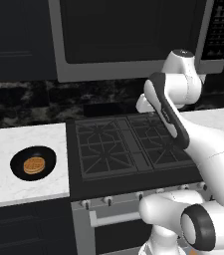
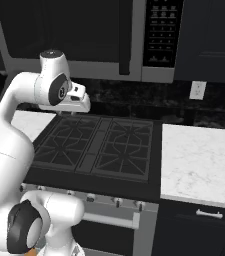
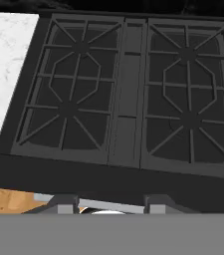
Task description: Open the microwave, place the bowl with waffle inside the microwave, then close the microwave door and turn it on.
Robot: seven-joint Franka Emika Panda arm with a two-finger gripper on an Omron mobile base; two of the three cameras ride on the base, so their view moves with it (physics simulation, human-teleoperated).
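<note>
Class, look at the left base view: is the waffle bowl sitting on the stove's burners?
No: the bowl with the waffle rests on the white counter left of the stove.

Both base views flank the stove [image 1: 128,144], hand view looks straight down onto it

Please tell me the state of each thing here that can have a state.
Microwave door: shut.
Bowl: upright on the counter left of the stove, waffle inside.
Waffle: lying flat in the bowl.
Stove: no pot on it.
</note>
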